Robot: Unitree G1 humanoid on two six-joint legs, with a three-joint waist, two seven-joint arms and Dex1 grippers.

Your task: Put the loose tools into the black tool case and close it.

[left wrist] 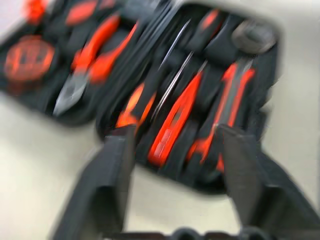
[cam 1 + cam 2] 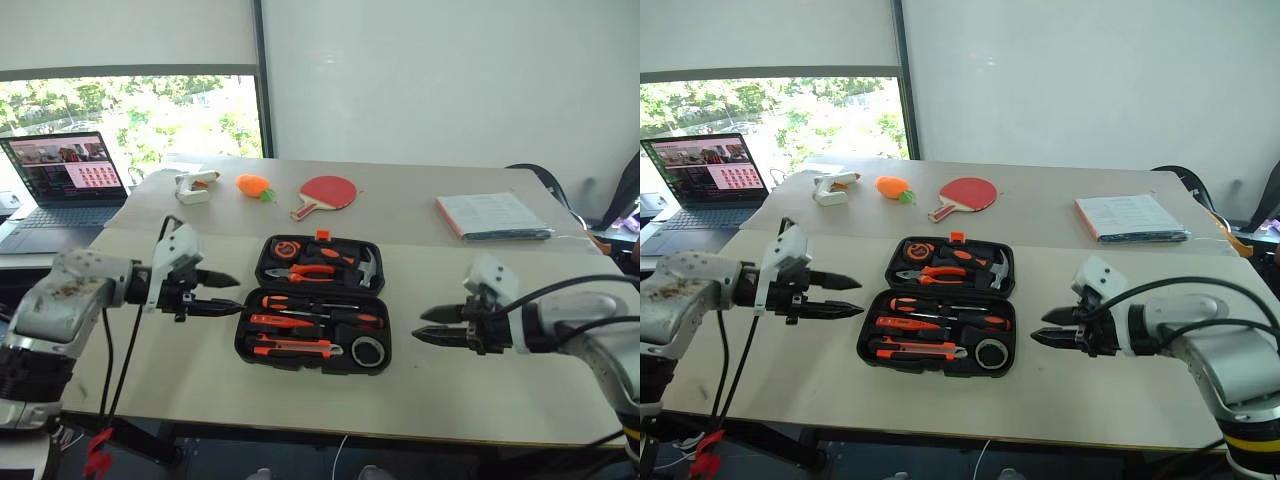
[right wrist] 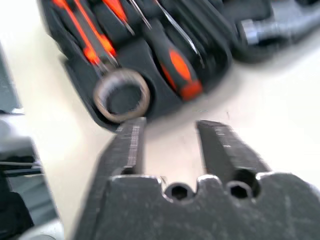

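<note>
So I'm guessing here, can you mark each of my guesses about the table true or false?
1. The black tool case lies open. True.
2. The left gripper holds a screwdriver. False: it is empty, beside the case.
3. The tape roll sits inside the case. True.
4. The right gripper rests on the table tennis paddle. False: it hovers near the case, with the paddle far behind.
5. The laptop is closed. False: its screen is lit.
</note>
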